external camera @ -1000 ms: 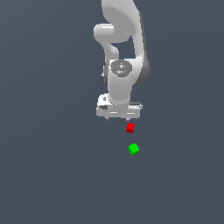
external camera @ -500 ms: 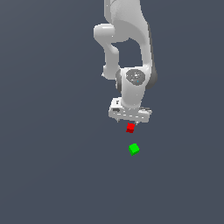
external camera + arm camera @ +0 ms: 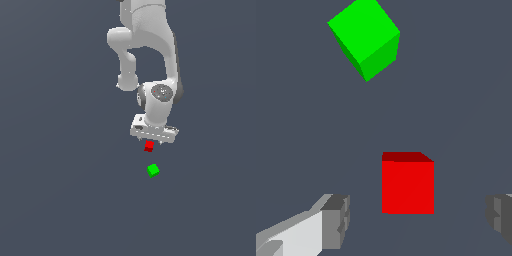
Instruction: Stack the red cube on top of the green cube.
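The red cube [image 3: 149,146] rests on the dark floor just below my white gripper [image 3: 153,141]. In the wrist view the red cube [image 3: 407,183] lies between the two grey fingertips [image 3: 336,220], with a gap on each side, and the gripper [image 3: 418,217] is open, touching nothing. The green cube [image 3: 153,170] sits a short way beyond the red one, nearer the exterior camera; it appears rotated in the wrist view [image 3: 366,37].
The dark grey floor [image 3: 60,190] spreads all around the cubes. The white arm [image 3: 150,55] rises above the gripper. Nothing else shows.
The gripper has come down toward the red cube and its fingers are still above it. Neither cube has moved.
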Controlling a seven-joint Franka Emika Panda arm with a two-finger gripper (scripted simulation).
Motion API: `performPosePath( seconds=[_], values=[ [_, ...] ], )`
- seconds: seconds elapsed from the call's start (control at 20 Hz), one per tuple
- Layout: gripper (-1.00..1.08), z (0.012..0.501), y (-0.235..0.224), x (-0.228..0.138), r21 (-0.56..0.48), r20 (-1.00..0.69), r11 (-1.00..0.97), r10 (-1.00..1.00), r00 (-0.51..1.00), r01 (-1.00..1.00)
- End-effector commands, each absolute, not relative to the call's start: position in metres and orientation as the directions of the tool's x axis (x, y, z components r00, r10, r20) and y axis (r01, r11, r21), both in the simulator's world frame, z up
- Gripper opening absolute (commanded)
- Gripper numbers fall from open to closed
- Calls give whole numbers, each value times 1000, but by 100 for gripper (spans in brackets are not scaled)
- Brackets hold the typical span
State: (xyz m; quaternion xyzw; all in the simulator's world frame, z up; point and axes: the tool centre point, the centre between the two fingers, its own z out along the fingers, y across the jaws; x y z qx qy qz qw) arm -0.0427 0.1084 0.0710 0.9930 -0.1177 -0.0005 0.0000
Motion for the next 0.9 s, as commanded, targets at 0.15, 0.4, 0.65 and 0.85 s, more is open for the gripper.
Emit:
performPosePath(
  seconds=[0.15,0.4,0.65,0.85],
  values=[
    [100,69,109,-43,0,-1,-972,-235,972,-235],
    [100,54,109,-43,0,-1,-972,-236,972,-236],
    [100,30,109,-43,0,0,-971,-238,971,-238],
    [100,21,109,-42,0,0,-971,-239,971,-239]
  ],
)
